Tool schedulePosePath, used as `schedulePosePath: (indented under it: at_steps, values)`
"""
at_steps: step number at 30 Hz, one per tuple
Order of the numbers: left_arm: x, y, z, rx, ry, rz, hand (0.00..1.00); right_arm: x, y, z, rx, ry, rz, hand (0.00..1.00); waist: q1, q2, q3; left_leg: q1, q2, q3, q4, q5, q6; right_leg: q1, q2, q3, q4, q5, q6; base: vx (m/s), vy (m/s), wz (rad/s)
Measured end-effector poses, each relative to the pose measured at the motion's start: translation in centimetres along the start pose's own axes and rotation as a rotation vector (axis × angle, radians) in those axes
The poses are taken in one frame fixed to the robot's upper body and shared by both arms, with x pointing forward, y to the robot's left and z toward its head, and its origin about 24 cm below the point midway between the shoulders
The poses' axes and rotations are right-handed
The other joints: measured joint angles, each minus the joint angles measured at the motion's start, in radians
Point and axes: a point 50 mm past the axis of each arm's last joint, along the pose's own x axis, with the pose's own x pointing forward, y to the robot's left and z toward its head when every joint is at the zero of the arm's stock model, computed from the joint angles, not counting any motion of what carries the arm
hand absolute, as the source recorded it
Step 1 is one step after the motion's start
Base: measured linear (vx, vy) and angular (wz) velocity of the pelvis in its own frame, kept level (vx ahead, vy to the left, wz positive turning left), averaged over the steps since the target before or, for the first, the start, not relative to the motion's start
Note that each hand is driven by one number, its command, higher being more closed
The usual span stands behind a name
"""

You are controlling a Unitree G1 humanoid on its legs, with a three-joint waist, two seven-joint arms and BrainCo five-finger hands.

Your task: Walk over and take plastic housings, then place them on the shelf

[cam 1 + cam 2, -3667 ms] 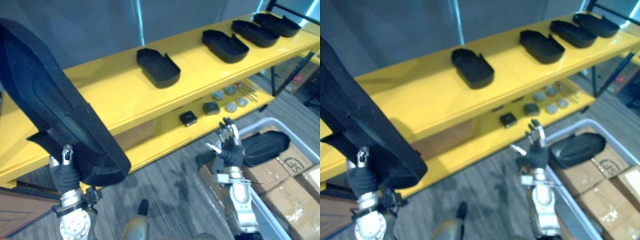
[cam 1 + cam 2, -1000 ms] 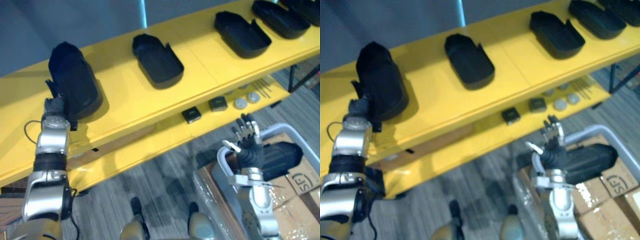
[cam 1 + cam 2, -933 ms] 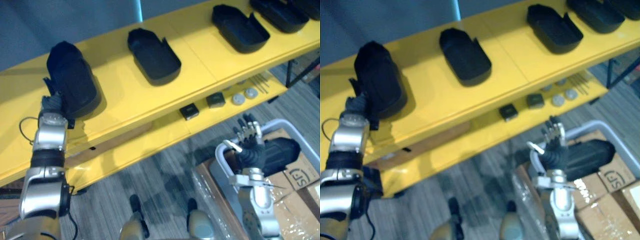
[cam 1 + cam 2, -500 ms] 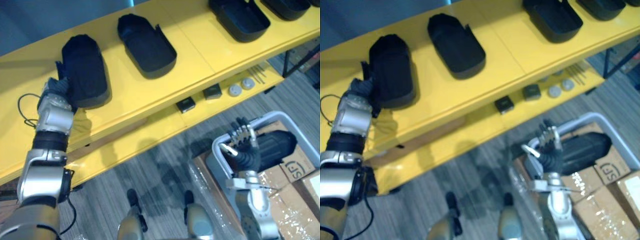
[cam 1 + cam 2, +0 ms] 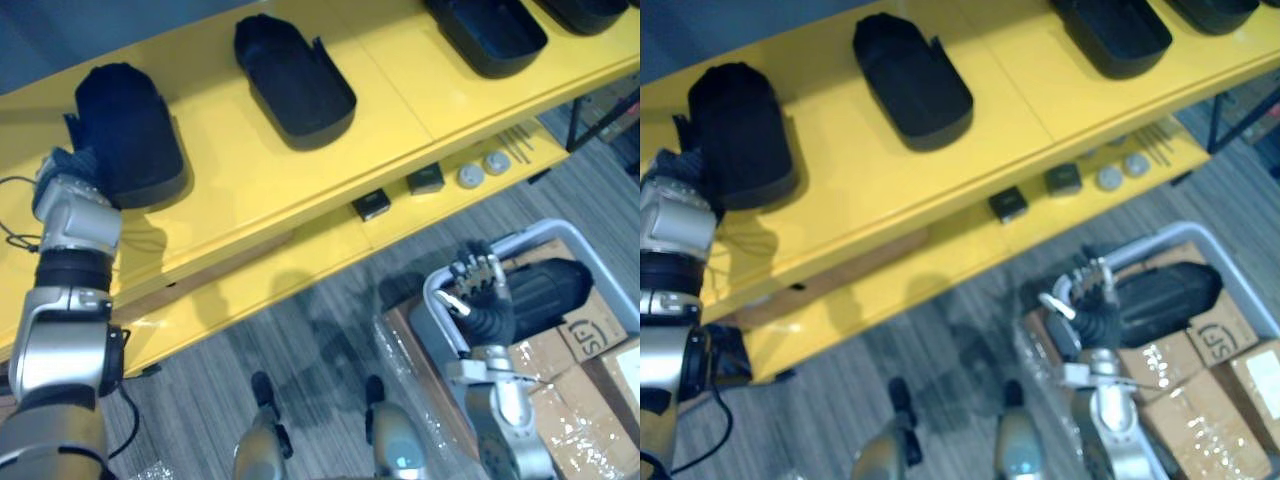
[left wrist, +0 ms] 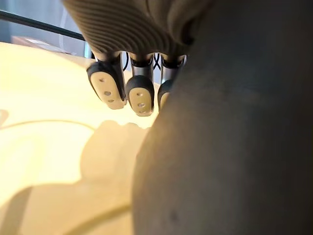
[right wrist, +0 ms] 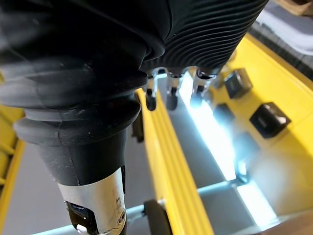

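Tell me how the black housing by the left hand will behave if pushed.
The black housing lies open side up on the glossy top shelf, so it would probably slide rather than tip. It looks like a hollow moulded shell, like the open housing beside it, so likely stiff and light for its size.

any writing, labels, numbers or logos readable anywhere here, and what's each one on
cardboard box: a dark printed mark on its top, too small and blurred to read.
black housings on the yellow shelf: no print to be seen.
small black blocks on the lower level: no legible marking.
Nothing else bears readable text.
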Motion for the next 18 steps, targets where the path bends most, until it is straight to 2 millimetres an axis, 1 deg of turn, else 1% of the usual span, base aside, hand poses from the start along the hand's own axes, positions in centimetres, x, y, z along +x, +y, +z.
schedulePosePath:
  at_steps: [2,8,12,17,18]
  values:
    - [0.04,0.07,-0.08,-0.008,0.003,0.008,1.00,0.00,-0.01,-0.01,0.000,0.000,0.000,0.00,0.000,0.000,0.000,-0.010,0.000,-0.002,0.000,0.004,0.001,-0.011,0.000,-0.001,0.003,0.000,0.000,0.00,0.000,0.00]
    - [0.13,0.44,-0.21,-0.031,0.008,0.032,1.00,0.04,0.15,-0.22,0.002,0.008,0.004,0.00,0.000,-0.022,0.013,-0.014,0.000,-0.005,0.000,0.012,0.002,-0.023,0.000,-0.001,0.023,-0.004,-0.001,0.00,0.000,0.00]
    - [0.15,0.32,-0.36,-0.026,0.003,0.032,1.00,0.20,0.07,-0.75,-0.004,0.027,0.003,0.00,0.000,-0.024,0.013,-0.014,0.000,-0.005,0.000,0.012,0.002,-0.023,-0.001,-0.001,0.024,-0.005,-0.001,0.00,0.000,0.00]
    - [0.17,0.28,-0.37,-0.025,-0.001,0.031,1.00,0.24,-0.07,-0.67,-0.015,0.027,0.011,0.00,0.000,-0.024,0.013,-0.015,0.000,-0.005,0.000,0.012,0.002,-0.023,-0.001,-0.001,0.024,-0.005,-0.001,0.00,0.000,0.00]
    - [0.17,0.27,-0.35,-0.025,-0.003,0.030,0.00,0.27,-0.09,-0.64,-0.018,0.026,0.013,0.00,0.000,-0.024,0.013,-0.015,0.000,-0.005,0.000,0.012,0.002,-0.023,-0.001,-0.001,0.024,-0.005,-0.001,0.00,0.000,0.00]
